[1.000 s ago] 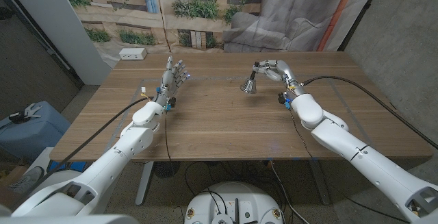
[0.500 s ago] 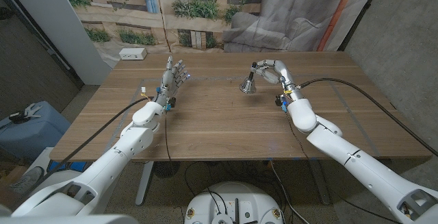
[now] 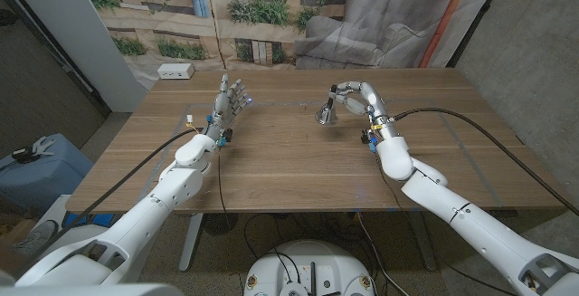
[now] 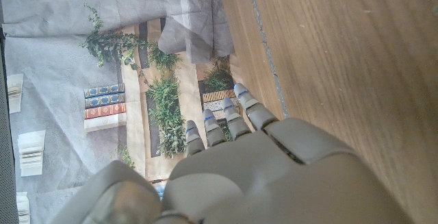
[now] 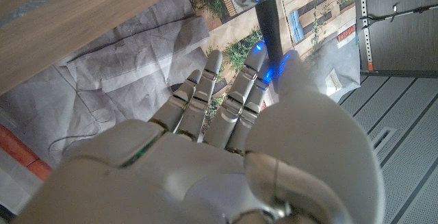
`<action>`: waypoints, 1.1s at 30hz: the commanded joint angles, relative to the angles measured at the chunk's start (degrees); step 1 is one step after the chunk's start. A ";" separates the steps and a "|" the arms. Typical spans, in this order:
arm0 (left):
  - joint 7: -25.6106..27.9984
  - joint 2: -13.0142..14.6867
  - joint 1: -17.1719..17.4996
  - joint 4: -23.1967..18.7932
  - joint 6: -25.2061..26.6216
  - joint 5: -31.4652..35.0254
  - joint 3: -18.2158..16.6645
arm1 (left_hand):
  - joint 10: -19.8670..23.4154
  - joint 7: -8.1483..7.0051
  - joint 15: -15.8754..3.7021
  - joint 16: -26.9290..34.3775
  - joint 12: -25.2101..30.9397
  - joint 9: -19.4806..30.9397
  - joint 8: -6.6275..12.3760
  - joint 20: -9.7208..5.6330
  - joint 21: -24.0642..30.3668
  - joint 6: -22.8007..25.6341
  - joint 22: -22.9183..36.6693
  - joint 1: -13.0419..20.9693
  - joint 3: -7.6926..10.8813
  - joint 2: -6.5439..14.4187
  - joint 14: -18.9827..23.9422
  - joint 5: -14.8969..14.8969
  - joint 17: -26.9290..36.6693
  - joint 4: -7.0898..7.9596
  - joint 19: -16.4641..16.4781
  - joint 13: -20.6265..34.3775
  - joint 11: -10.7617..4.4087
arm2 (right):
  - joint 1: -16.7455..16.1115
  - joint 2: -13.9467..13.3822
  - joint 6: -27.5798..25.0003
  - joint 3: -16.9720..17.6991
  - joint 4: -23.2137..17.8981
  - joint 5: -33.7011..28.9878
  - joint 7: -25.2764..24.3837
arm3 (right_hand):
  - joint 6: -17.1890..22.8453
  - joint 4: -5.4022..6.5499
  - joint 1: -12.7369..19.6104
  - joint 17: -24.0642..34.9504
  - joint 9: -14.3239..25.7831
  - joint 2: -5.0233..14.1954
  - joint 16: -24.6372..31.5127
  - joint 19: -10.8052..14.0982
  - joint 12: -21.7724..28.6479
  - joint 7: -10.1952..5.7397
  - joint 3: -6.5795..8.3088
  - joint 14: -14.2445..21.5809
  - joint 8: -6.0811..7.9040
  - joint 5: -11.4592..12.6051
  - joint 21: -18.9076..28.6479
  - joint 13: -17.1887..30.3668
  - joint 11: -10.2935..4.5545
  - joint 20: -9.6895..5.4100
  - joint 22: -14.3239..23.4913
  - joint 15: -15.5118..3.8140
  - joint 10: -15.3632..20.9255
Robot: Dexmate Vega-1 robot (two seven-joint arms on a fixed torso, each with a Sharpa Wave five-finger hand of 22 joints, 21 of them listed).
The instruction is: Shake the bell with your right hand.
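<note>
A wooden table (image 3: 298,151) is seen from above, with a grey concrete floor around it. At far left, a blue container (image 3: 36,174) is seen on the floor beside a pale slanted panel (image 3: 63,33). A white box (image 3: 175,71) lies at the table's far left corner. Behind the table a printed backdrop (image 3: 217,11) of planks, books and plants is hung, with crumpled grey sheeting (image 3: 380,15) to its right and a concrete wall (image 3: 525,52) at far right. The left hand (image 3: 232,99) is held upright over the table's left half, its fingers (image 4: 236,118) extended and apart, with nothing held. To the right, the bell (image 3: 327,109) is gripped by its dark handle in the right hand (image 3: 355,95), above the table's far middle, with its metal mouth turned down and leftward; whether it touches the wood cannot be told. In the right wrist view the handle (image 5: 270,29) is pinched between thumb and fingers (image 5: 239,90), with the shiny bell body beyond them. Compared with a second ago, the right forearm and hand have been swung leftward and the bell has been shifted slightly left with them; the left hand has been kept as it was.
</note>
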 commanded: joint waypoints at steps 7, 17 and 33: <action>0.00 0.00 0.00 0.00 0.03 0.00 0.00 | 0.17 -0.35 -5.57 0.33 0.32 0.25 0.34 -0.17 0.39 0.02 0.32 -0.07 -0.01 0.45 0.35 0.33 0.28 0.27 0.43 0.29 -0.35 | 1.08 1.53 1.62 -1.59 1.59 -3.27 -0.48 | 0.42 0.09 0.59 0.09 0.35 1.59 -0.15 0.17 -0.24 -1.08 -0.17 0.53 0.19 0.31 0.01 0.30 -0.15 -4.01 0.30 -9.22 -0.35; -0.01 0.00 -0.01 0.01 0.02 0.00 0.00 | 0.13 -0.35 -5.54 0.32 0.31 0.25 0.35 -0.13 0.40 0.05 0.32 -0.06 -0.01 0.45 0.34 0.34 0.27 0.27 0.45 0.29 -0.38 | 2.16 2.79 2.14 -2.88 2.93 -4.49 -0.63 | -0.01 0.19 0.31 0.09 0.40 1.65 -0.31 0.15 -0.29 -1.06 -0.28 0.56 0.08 0.28 0.01 0.54 -0.16 -3.91 0.30 -9.19 -0.70; -0.01 -0.02 -0.04 0.05 0.02 0.01 0.01 | 0.18 -0.35 -5.59 0.33 0.33 0.25 0.35 -0.17 0.39 0.04 0.32 -0.06 -0.01 0.46 0.35 0.34 0.27 0.27 0.43 0.29 -0.25 | 4.28 3.82 3.11 -5.31 5.75 -6.99 -0.44 | -0.90 0.05 0.29 0.10 0.50 1.63 -0.64 -0.02 -0.50 -1.41 -0.36 0.22 -0.21 0.39 -0.04 0.81 -0.23 -3.89 0.31 -9.14 -1.45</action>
